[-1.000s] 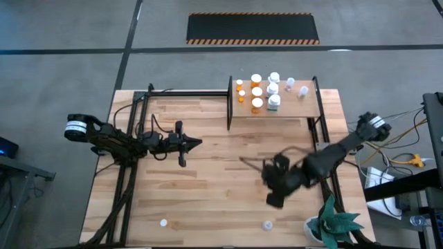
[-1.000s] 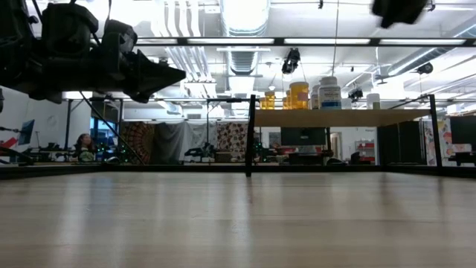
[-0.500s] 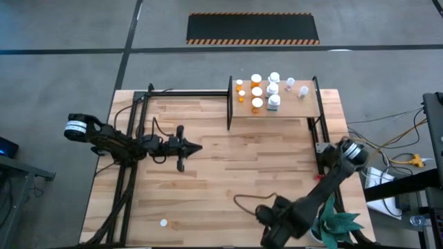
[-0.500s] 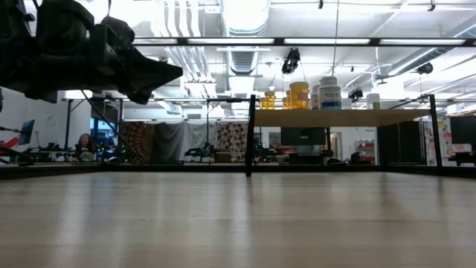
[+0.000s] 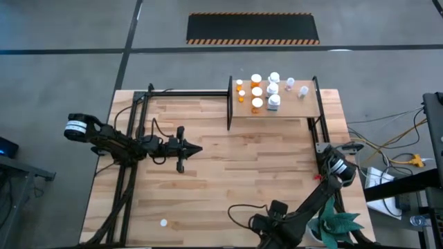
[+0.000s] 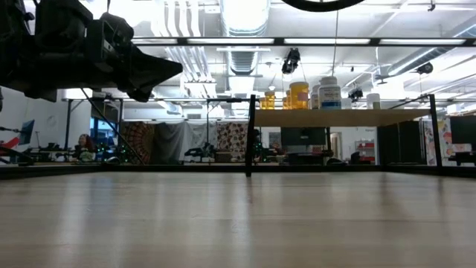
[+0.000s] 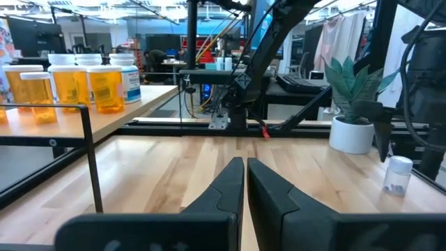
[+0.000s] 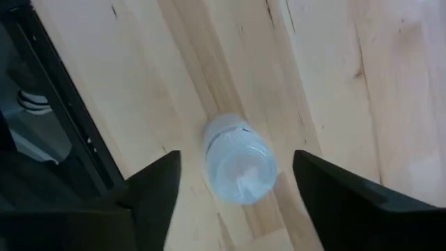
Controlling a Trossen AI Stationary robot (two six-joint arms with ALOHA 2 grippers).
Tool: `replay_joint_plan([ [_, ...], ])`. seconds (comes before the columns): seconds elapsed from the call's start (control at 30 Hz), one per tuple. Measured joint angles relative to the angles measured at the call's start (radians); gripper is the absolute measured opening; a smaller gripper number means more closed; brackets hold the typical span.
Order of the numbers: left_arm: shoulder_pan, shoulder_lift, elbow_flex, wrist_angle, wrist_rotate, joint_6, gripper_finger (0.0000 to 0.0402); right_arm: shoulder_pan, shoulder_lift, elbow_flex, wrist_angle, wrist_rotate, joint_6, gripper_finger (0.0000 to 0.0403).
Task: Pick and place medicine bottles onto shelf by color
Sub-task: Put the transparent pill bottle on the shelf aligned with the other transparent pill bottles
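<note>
A small clear medicine bottle (image 8: 237, 167) with a white cap stands upright on its base near the table's near edge; it also shows in the left wrist view (image 7: 398, 174). My right gripper (image 5: 265, 232) hangs over it, pointing down and open, with one finger on either side and clear of the bottle (image 8: 233, 185). In the high view the gripper hides this bottle. The shelf (image 5: 304, 109) at the far right carries orange bottles (image 5: 256, 93) and white bottles (image 5: 274, 90). Another small bottle (image 5: 164, 223) stands near the near-left edge. My left gripper (image 5: 194, 147) waits shut above the table's left middle.
A potted plant (image 5: 336, 225) stands at the near right corner, close beside my right arm. Black shelf posts (image 5: 230, 104) and a black frame (image 5: 131, 159) run along the table's far and left sides. Bare planks (image 5: 221, 173) lie between the two grippers.
My right gripper has swung from the table's right middle toward the near edge and now stands over the small clear bottle there, covering it in the high view. My left arm has shifted slightly.
</note>
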Motion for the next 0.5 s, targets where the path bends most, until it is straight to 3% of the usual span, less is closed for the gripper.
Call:
replay_joint_plan([
  [0.3, 0.000, 0.000, 0.000, 0.000, 0.000, 0.002, 0.0002, 0.000, 0.002, 0.000, 0.001, 0.000, -0.010, 0.0138],
  [0.5, 0.000, 0.000, 0.000, 0.000, 0.000, 0.001, 0.0002, 0.000, 0.002, 0.000, 0.002, 0.000, -0.036, 0.0124],
])
